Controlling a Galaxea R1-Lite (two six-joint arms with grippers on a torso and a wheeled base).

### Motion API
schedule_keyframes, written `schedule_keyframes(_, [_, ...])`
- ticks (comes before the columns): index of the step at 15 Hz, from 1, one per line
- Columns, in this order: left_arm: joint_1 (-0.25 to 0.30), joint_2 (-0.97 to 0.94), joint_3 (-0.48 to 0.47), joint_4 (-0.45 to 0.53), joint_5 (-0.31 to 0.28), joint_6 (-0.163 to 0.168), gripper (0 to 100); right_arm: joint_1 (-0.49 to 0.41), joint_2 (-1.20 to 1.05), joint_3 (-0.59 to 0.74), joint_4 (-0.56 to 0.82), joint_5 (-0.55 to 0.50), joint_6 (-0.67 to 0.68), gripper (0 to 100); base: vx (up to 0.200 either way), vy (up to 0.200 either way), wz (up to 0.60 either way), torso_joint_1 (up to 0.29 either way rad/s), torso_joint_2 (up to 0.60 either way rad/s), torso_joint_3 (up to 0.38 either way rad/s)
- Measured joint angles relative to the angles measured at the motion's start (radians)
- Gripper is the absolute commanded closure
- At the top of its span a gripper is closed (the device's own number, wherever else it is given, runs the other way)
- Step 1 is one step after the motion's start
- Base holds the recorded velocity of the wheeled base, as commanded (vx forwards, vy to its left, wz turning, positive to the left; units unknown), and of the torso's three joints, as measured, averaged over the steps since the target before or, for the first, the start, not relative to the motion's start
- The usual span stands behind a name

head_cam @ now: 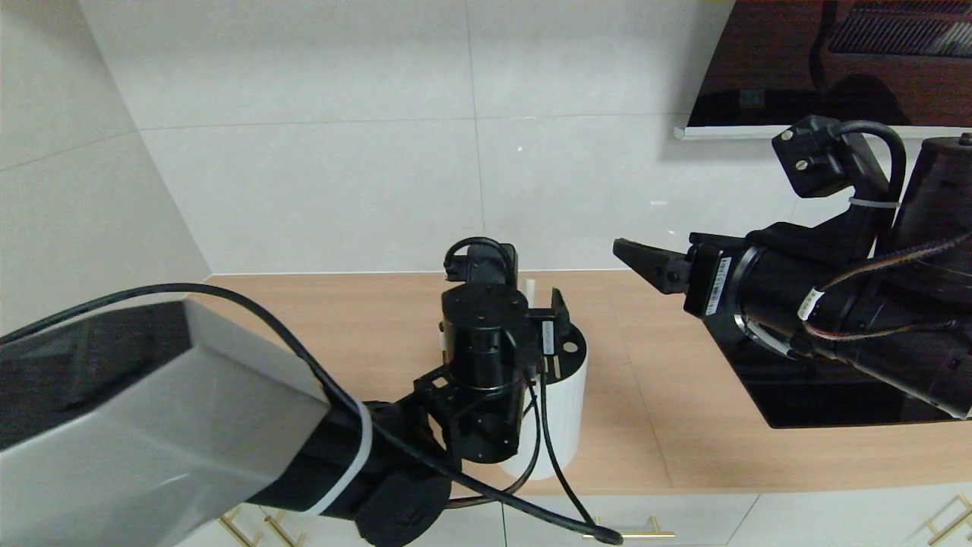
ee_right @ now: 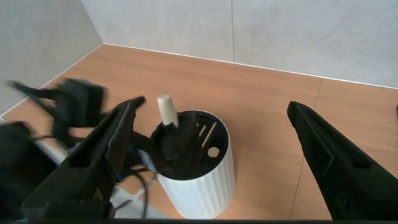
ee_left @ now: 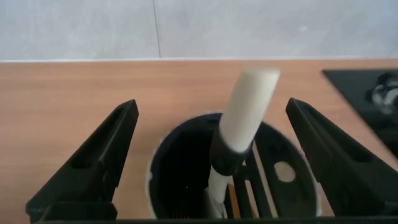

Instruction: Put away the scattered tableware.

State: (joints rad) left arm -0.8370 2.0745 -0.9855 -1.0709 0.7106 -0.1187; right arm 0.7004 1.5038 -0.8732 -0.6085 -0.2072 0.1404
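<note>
A white ribbed utensil holder (head_cam: 560, 403) (ee_right: 205, 180) with a black slotted top (ee_left: 280, 171) stands near the counter's front edge. A utensil with a cream handle (ee_left: 249, 106) (ee_right: 166, 109) (head_cam: 531, 289) and a black collar stands upright in it; its working end is hidden inside. My left gripper (head_cam: 535, 308) (ee_left: 211, 106) hangs open right over the holder, with the handle between its fingers and touching neither. My right gripper (head_cam: 645, 266) (ee_right: 216, 104) is open and empty, up in the air to the right of the holder.
A black cooktop (head_cam: 805, 395) is set into the wooden counter (head_cam: 364, 319) on the right, under a dark range hood (head_cam: 820, 61). Tiled walls close off the back and left. White drawers with brass handles (head_cam: 645, 532) run below the counter edge.
</note>
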Motion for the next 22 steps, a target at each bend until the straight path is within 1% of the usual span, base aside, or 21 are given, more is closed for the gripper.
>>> schedule_keyframes(2, [0.000, -0.114, 0.088, -0.044, -0.082, 0.023, 0, 0.000, -0.002, 0.001, 0.000, -0.001, 0.000, 0, 0.000, 0.000, 0.00, 0.000, 0.00, 0.000])
schedule_keyframes(5, [0.001, -0.288, 0.203, -0.072, -0.189, 0.061, 0, -0.004, -0.020, 0.005, 0.000, -0.004, -0.001, 0, 0.000, 0.000, 0.00, 0.000, 0.00, 0.000])
schedule_keyframes(6, [0.002, -0.336, 0.230, -0.074, -0.216, 0.076, 0, -0.008, -0.029, 0.009, 0.000, -0.004, -0.001, 0, 0.000, 0.000, 0.00, 0.000, 0.00, 0.000])
schedule_keyframes(8, [0.007, -0.457, 0.290, -0.075, -0.272, 0.121, 0, -0.026, -0.087, 0.025, 0.005, -0.001, -0.011, 0, 0.000, 0.000, 0.00, 0.000, 0.00, 0.000])
schedule_keyframes(9, [0.021, -0.515, 0.322, -0.074, -0.288, 0.136, 0, -0.044, -0.134, 0.039, 0.005, 0.000, -0.025, 0, 0.000, 0.000, 0.00, 0.000, 0.00, 0.000])
schedule_keyframes(10, [0.053, -0.569, 0.357, -0.070, -0.302, 0.146, 0, -0.066, -0.185, 0.063, 0.007, 0.001, -0.041, 0, 0.000, 0.000, 0.00, 0.000, 0.00, 0.000])
schedule_keyframes(13, [0.180, -0.725, 0.452, -0.037, -0.314, 0.155, 0, -0.120, -0.353, 0.153, 0.027, 0.009, -0.071, 0, 0.000, 0.000, 0.00, 0.000, 0.00, 0.000])
schedule_keyframes(15, [0.256, -0.847, 0.497, 0.045, -0.316, 0.158, 0, -0.141, -0.483, 0.205, 0.109, 0.008, -0.078, 0, 0.000, 0.000, 0.00, 0.000, 0.00, 0.000])
schedule_keyframes(16, [0.290, -0.921, 0.517, 0.115, -0.316, 0.159, 0, -0.161, -0.558, 0.233, 0.180, 0.009, -0.079, 0, 0.000, 0.000, 0.00, 0.000, 0.00, 0.000])
schedule_keyframes(19, [0.372, -1.167, 0.558, 0.377, -0.319, 0.160, 0, -0.257, -0.780, 0.310, 0.371, 0.013, -0.078, 0, 0.000, 0.000, 0.00, 0.000, 0.00, 0.000])
schedule_keyframes(22, [0.472, -1.444, 0.576, 0.664, -0.340, 0.160, 0, -0.355, -0.999, 0.362, 0.553, 0.003, -0.081, 0, 0.000, 0.000, 0.00, 0.000, 0.00, 0.000])
